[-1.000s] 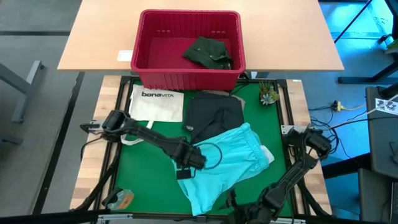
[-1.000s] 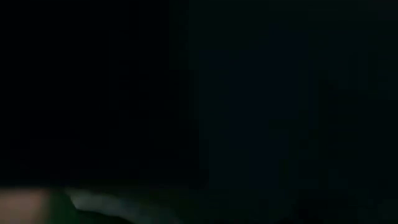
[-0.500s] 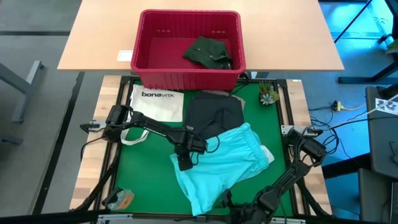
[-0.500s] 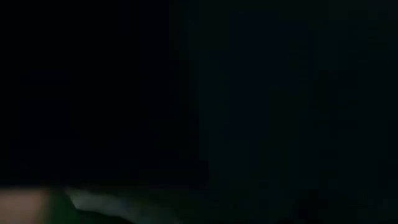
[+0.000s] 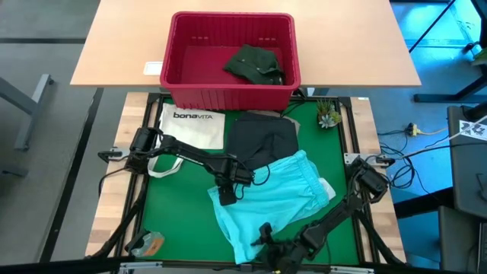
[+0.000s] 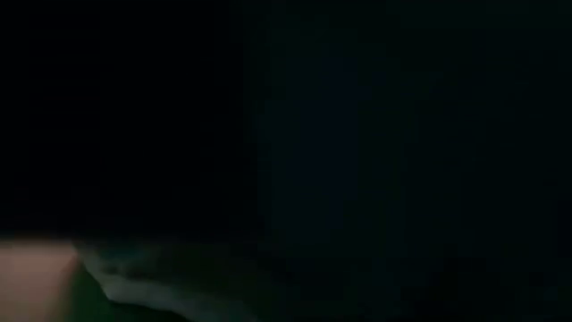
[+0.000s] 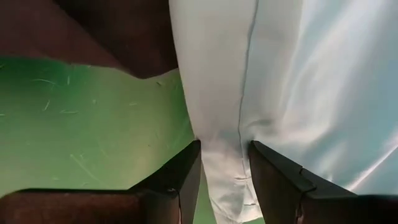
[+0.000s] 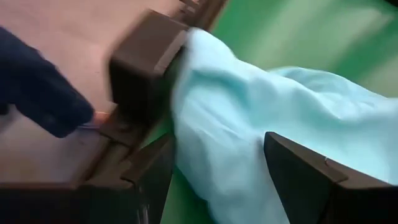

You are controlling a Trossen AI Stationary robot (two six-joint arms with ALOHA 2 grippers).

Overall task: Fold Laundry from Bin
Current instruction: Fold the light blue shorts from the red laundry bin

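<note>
Evidently pinches a fold of the light turquoise garment [image 5: 266, 199] in the left gripper [image 7: 224, 168] just below the red bin [image 5: 228, 97] for spreading, right gripper [image 8: 214, 180] gaping wide at its near hem, ungrasped.

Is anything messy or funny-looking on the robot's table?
Yes. The turquoise shorts lie crumpled and crooked on the green mat, partly over the dark grey garment. One dark green garment sits bunched in the red bin.
</note>
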